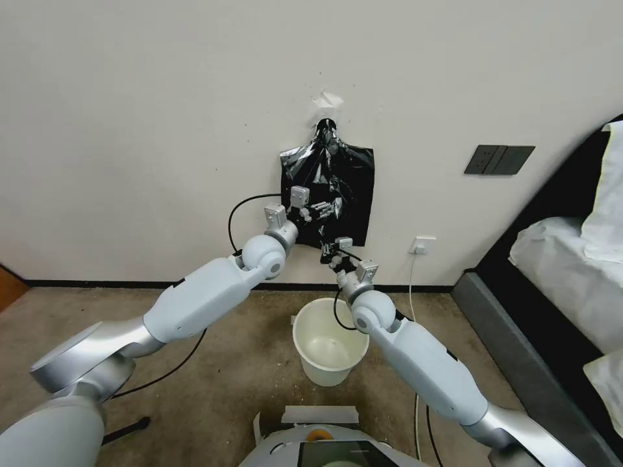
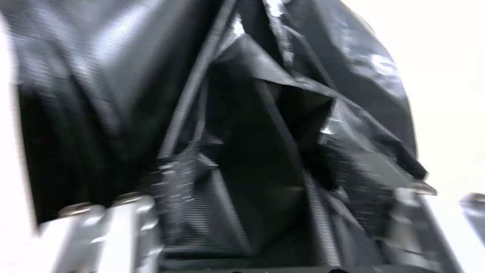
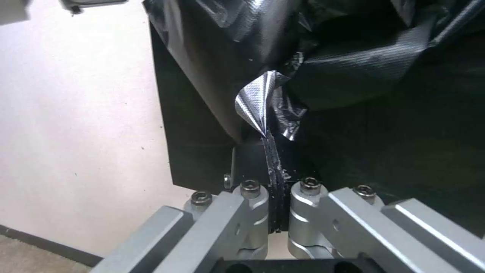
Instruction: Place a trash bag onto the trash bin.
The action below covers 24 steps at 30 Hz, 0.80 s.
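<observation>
Black bags hang from a hook on the wall. The front one, the crinkled glossy trash bag, lies over a flat bundle of bags. My left gripper is up against the bag's middle, open; in the left wrist view its fingers are spread around the crumpled black film. My right gripper is at the bag's lower edge. In the right wrist view it is shut on a thin fold of the trash bag. The cream trash bin stands open on the floor below both grippers.
A bed with white bedding and a dark frame fills the right side. A dark switch plate and a white socket with a cable are on the wall. Beige carpet surrounds the bin.
</observation>
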Motion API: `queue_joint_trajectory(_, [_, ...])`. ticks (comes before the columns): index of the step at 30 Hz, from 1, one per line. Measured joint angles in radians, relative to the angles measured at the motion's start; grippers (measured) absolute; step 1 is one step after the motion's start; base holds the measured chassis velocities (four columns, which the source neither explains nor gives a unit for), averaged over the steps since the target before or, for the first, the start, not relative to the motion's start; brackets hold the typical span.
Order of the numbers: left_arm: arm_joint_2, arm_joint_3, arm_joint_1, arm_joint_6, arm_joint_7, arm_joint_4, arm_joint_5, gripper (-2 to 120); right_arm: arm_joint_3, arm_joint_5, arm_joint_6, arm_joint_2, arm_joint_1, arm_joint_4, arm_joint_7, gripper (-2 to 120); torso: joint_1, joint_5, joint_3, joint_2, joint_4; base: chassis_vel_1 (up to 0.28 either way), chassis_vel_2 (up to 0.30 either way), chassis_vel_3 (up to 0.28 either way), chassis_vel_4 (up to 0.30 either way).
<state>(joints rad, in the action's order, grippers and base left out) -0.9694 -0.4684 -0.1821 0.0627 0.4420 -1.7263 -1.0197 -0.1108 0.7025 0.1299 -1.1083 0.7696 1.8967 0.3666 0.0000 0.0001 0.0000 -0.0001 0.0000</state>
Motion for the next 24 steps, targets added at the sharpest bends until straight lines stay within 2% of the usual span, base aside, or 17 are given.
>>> queue_joint_trajectory(3, [-0.001,0.001,-0.004,0.0,0.0,0.003,0.0,51,0.003,0.0,-0.001,0.002,0.005,0.003,-0.001,0,0.0,-0.0001,0.0,0.0,0.0001,0.0,0.0,0.0,0.0])
queue_joint_trajectory(6, [-0.011,0.002,-0.006,0.0,0.0,0.007,-0.002,35,0.006,-0.001,-0.003,0.008,0.011,0.008,-0.002,0,0.0,-0.0001,0.0,0.0,0.0,0.0,0.0,0.0,0.0])
queue_joint_trajectory(7, [-0.011,0.002,-0.006,0.0,0.0,0.007,-0.002,35,0.006,-0.001,-0.003,0.008,0.011,0.008,-0.002,0,0.0,-0.0001,0.0,0.0,0.0,0.0,0.0,0.0,0.0])
queue_joint_trajectory(9, [-0.016,-0.007,0.0,0.0,-0.001,0.011,-0.004,25,0.009,-0.001,-0.004,0.011,0.014,0.012,-0.002,0,0.0,-0.0001,0.0,0.0,-0.0002,0.0,0.0,0.0,0.0])
queue_joint_trajectory(11, [-0.017,-0.009,0.001,0.0,-0.001,0.013,-0.004,23,0.01,-0.001,-0.004,0.013,0.015,0.013,-0.003,0,0.0,0.0,0.0,0.0,-0.0002,0.0,0.0,0.0,0.0])
queue_joint_trajectory(12, [-0.019,-0.01,0.002,0.0,-0.002,0.015,-0.005,15,0.012,-0.001,-0.005,0.014,0.017,0.016,-0.003,0,0.0,0.0,0.0,0.0,-0.0001,0.0,0.0,0.0,0.0])
queue_joint_trajectory(14, [-0.019,-0.01,0.003,0.0,-0.002,0.015,-0.005,11,0.014,-0.001,-0.005,0.016,0.018,0.017,-0.003,0,0.0,0.0,0.0,0.0,-0.0001,0.0,0.0,0.0,0.0])
queue_joint_trajectory(16, [-0.019,-0.008,0.003,-0.002,-0.003,0.017,-0.005,1,0.017,-0.001,-0.005,0.017,0.021,0.019,-0.004,0,0.0,-0.0001,0.0,0.0,-0.0001,0.0,0.0,0.0,0.0])
queue_joint_trajectory(22, [-0.027,0.009,0.005,-0.008,-0.005,0.023,-0.005,0,0.033,0.0,-0.001,0.011,0.035,0.038,-0.01,0,0.0,-0.0001,0.0,0.0,0.0002,0.0,0.0,0.0,0.0])
queue_joint_trajectory(24, [-0.035,0.016,0.009,-0.012,-0.006,0.032,-0.005,0,0.055,-0.006,-0.002,0.014,0.061,0.065,-0.03,10,0.0,-0.0001,0.0,0.0,0.0,0.0,0.0,0.0,0.0])
